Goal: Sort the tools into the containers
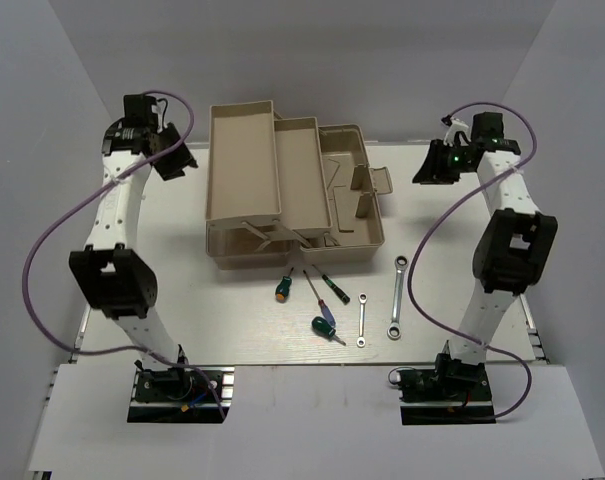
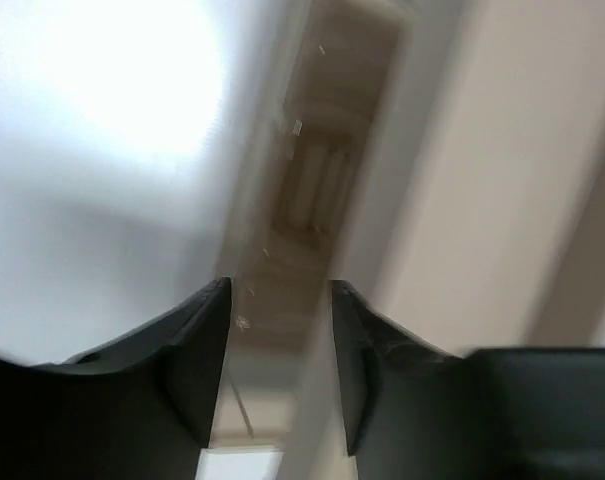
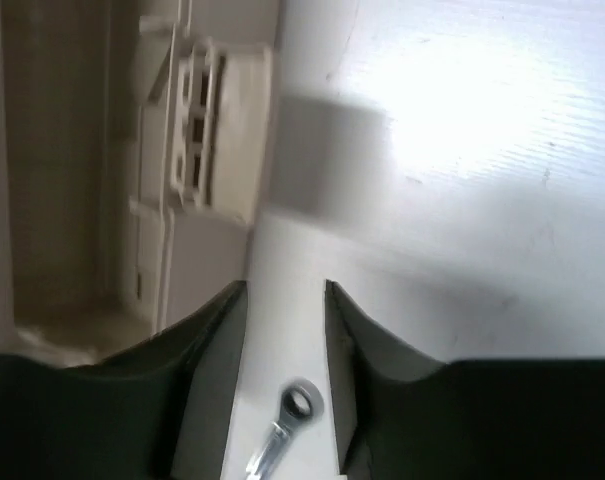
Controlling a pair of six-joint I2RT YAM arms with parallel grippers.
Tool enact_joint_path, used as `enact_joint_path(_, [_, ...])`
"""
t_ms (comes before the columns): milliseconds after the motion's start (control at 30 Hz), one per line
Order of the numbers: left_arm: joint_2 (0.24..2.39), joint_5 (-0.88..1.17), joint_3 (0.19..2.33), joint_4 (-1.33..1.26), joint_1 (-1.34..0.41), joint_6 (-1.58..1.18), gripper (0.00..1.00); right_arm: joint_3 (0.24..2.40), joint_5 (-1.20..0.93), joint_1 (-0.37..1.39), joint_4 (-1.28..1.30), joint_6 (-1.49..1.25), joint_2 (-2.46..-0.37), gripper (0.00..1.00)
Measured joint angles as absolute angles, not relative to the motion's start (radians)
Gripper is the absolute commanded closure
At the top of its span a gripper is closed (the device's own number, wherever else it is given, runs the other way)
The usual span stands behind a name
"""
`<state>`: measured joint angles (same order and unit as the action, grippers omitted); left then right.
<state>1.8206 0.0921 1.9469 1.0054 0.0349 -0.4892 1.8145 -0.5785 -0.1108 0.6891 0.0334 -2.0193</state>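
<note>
The beige fold-out toolbox (image 1: 282, 190) stands open at mid table, its trays (image 1: 242, 160) stepped up to the left. In front of it on the table lie a stubby green-handled screwdriver (image 1: 282, 289), a second one (image 1: 325, 327), a thin purple screwdriver (image 1: 310, 283), a thin black-handled screwdriver (image 1: 333, 288), a small silver wrench (image 1: 362, 320) and a larger wrench (image 1: 397, 297). My left gripper (image 1: 174, 162) is open and empty, raised left of the trays. My right gripper (image 1: 430, 168) is open and empty, raised right of the toolbox. The larger wrench's ring end (image 3: 300, 402) shows below my right gripper (image 3: 285, 288).
In the left wrist view my open gripper (image 2: 279, 285) faces a blurred beige toolbox wall (image 2: 502, 180). The toolbox side and latch (image 3: 197, 130) fill the left of the right wrist view. White walls enclose the table on three sides.
</note>
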Motion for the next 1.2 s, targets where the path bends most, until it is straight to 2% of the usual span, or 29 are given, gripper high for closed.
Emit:
enact_joint_path(67, [1.743, 0.095, 1.876, 1.000, 0.028, -0.472, 0.71, 1.753, -0.547, -0.108, 0.727, 0.107, -1.939, 0.76])
enact_joint_path(100, [1.704, 0.103, 1.849, 0.994, 0.027, -0.462, 0.73, 1.717, -0.532, -0.104, 0.749, 0.141, -1.902, 0.79])
enact_joint_path(167, [1.625, 0.149, 1.802, 0.962, 0.018, -0.432, 0.73, 1.615, -0.492, -0.093, 0.797, 0.206, -1.822, 0.79])
enact_joint_path(200, [1.586, 0.184, 1.782, 0.945, 0.012, -0.419, 0.68, 1.555, -0.467, -0.082, 0.811, 0.231, -1.789, 0.79])
enact_joint_path(267, [1.521, 0.252, 1.760, 0.918, -0.010, -0.383, 0.57, 1.420, -0.417, -0.056, 0.846, 0.268, -1.729, 0.66])
enact_joint_path(300, [1.493, 0.283, 1.753, 0.909, -0.027, -0.366, 0.46, 1.340, -0.384, -0.038, 0.861, 0.280, -1.701, 0.61])
enact_joint_path(333, [1.467, 0.316, 1.745, 0.899, -0.047, -0.346, 0.41, 1.283, -0.360, -0.025, 0.888, 0.288, -1.688, 0.53])
enact_joint_path(400, [1.418, 0.373, 1.705, 0.872, -0.094, -0.318, 0.33, 1.189, -0.318, 0.015, 0.899, 0.284, -1.671, 0.44])
enact_joint_path(467, [1.368, 0.419, 1.638, 0.863, -0.141, -0.301, 0.32, 1.125, -0.279, 0.058, 0.922, 0.265, -1.666, 0.33])
enact_joint_path(667, [1.239, 0.465, 1.366, 0.865, -0.252, -0.278, 0.29, 1.099, -0.177, 0.162, 0.898, 0.154, -1.671, 0.31])
enact_joint_path(867, [1.118, 0.443, 1.138, 0.876, -0.342, -0.301, 0.29, 1.075, -0.002, 0.244, 0.830, -0.012, -1.732, 0.38])
enact_joint_path(1067, [1.062, 0.379, 1.074, 0.864, -0.416, -0.332, 0.29, 1.019, 0.067, 0.268, 0.804, -0.189, -1.734, 0.53])
enact_joint_path(1100, [1.060, 0.368, 1.068, 0.859, -0.427, -0.338, 0.29, 1.005, 0.066, 0.268, 0.797, -0.215, -1.722, 0.61])
enact_joint_path(1167, [1.059, 0.346, 1.053, 0.841, -0.449, -0.345, 0.29, 0.980, 0.065, 0.266, 0.786, -0.263, -1.700, 0.70])
enact_joint_path(1200, [1.061, 0.337, 1.045, 0.831, -0.459, -0.349, 0.29, 0.963, 0.067, 0.265, 0.780, -0.282, -1.688, 0.80])
